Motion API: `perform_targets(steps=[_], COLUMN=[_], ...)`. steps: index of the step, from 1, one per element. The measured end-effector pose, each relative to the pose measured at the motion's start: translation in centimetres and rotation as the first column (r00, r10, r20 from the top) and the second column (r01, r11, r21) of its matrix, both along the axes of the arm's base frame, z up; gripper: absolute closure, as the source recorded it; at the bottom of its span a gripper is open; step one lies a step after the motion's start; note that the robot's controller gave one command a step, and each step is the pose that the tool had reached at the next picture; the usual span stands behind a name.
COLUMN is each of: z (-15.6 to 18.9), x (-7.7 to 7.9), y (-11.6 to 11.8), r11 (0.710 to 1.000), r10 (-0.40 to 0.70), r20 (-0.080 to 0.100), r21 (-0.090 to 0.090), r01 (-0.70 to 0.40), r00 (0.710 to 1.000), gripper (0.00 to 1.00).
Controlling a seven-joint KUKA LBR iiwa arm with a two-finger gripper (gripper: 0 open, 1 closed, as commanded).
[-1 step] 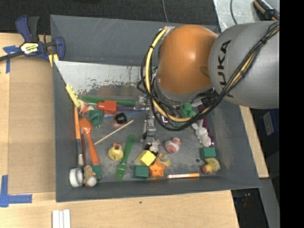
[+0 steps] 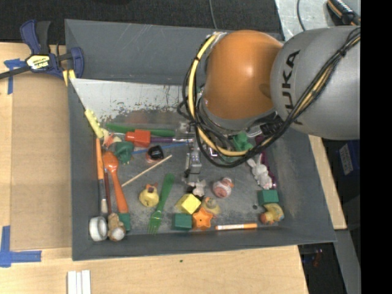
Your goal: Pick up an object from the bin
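My gripper [image 2: 195, 184] hangs below the orange wrist cover, low over the middle of the bin floor. Just in front of its tip lies a yellow block [image 2: 191, 204], with a small white piece beside it. A green block [image 2: 182, 221] and an orange star-shaped toy [image 2: 204, 216] lie a little nearer the front wall. To the gripper's right sits a pink and white round thing [image 2: 222, 188]. To its left a green stick [image 2: 162, 202] lies lengthwise, with a yellow toy [image 2: 149, 196] beside it. Nothing shows in the gripper's grasp.
A thin wooden stick [image 2: 146, 170], an orange spoon [image 2: 111, 167], a green marker [image 2: 144, 129] and an orange block [image 2: 139, 137] lie at the left and back. A white figure [image 2: 262, 174], green cube [image 2: 267, 196], yellow duck [image 2: 272, 213] and orange pencil [image 2: 236, 226] lie right.
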State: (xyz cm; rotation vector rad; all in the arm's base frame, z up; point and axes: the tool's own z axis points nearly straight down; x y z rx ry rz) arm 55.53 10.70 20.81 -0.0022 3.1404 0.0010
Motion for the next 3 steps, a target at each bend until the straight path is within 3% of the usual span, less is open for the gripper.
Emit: perform_targets(steps=[1, 2, 3], z=[-5.2, -9.3, -12.1], x=[-1.6, 1.1, -1.8], y=[-1.2, -2.9, -8.0], r11=[0.999, 0.988, 0.998], r10=[-0.05, -0.155, 0.057], r20=[0.005, 0.014, 0.011], r21=[0.001, 0.005, 0.003], r01=[0.05, 0.155, -0.057], r00=[0.999, 0.988, 0.998], gripper=[0.0, 0.0, 0.0])
